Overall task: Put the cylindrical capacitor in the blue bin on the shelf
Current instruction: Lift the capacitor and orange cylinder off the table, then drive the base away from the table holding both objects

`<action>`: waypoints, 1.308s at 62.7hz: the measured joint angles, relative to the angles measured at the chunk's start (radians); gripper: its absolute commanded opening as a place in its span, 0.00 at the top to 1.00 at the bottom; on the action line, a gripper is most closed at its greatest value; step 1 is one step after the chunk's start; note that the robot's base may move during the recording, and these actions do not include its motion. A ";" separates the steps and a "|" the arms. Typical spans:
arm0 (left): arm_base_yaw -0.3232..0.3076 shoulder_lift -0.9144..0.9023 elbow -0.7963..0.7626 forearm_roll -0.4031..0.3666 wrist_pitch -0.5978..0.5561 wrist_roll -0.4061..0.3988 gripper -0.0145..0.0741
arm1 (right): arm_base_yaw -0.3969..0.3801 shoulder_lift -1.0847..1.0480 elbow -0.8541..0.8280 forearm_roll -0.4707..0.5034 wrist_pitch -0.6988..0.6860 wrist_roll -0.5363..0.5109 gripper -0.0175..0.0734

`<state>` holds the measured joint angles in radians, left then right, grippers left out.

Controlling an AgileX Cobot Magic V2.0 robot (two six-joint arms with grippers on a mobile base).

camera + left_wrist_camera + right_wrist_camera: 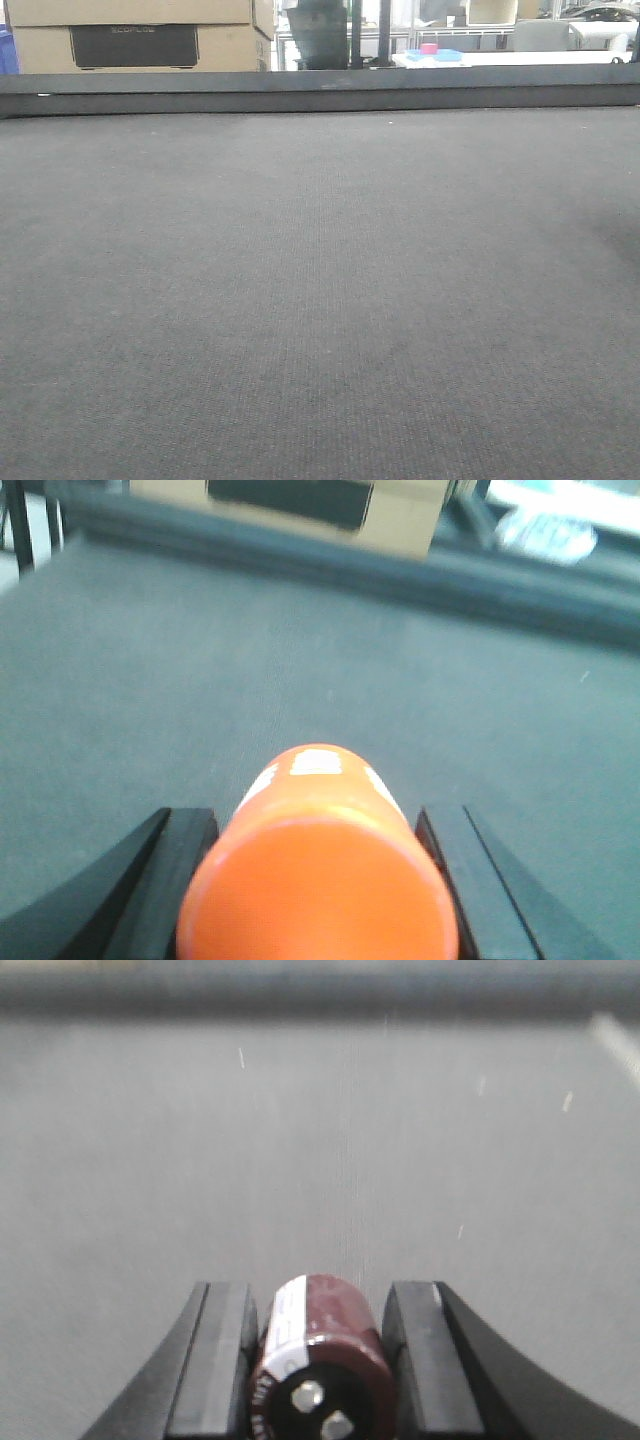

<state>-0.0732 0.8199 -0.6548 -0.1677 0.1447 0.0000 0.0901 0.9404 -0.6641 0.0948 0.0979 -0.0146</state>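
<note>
1. Your right gripper has its two black fingers closed against the sides of the capacitor. This is the dark brown cylinder lying lengthwise between them, terminal end towards the camera. The hold is only on its curved sides, so a quick swing or a jolt could let it roll or slide out forwards.
2. You cannot tell from the wrist view whether the capacitor is lifted or just above the grey table. If it is low, dragging it over the mat could twist it in the fingers.
3. Neither the shelf nor the blue bin shows in any view. You would be heading for a target you cannot see, so the risks are hitting the shelf or dropping into the wrong compartment.
4. Your left gripper is closed on a larger orange piece, which fills the gap between its fingers. That is not the part wanted, so sending the wrong arm would put the wrong thing in the bin.
5. Both arms are loaded and neither appears in the front view, so you cannot judge how near they are. Crossing paths could knock a part loose.
6. The table's raised dark far edge could catch a low carry.
</note>
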 measured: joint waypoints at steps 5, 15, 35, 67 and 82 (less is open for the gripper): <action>0.000 -0.078 0.017 0.003 0.015 0.000 0.96 | 0.000 -0.067 0.002 0.000 0.043 0.000 0.99; 0.000 -0.230 0.023 0.018 0.078 0.000 0.96 | 0.000 -0.200 0.004 0.000 0.176 0.000 0.99; 0.000 -0.471 0.023 0.018 0.111 0.000 0.96 | 0.000 -0.409 0.008 0.000 0.221 0.000 0.99; 0.000 -0.552 0.023 0.020 0.114 0.000 0.96 | 0.000 -0.456 0.008 0.000 0.075 0.000 0.99; 0.000 -0.552 0.023 0.020 0.114 0.000 0.96 | 0.000 -0.456 0.008 0.000 0.075 0.000 0.99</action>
<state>-0.0732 0.2681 -0.6316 -0.1478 0.2583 0.0000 0.0901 0.4849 -0.6562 0.0948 0.1731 -0.0146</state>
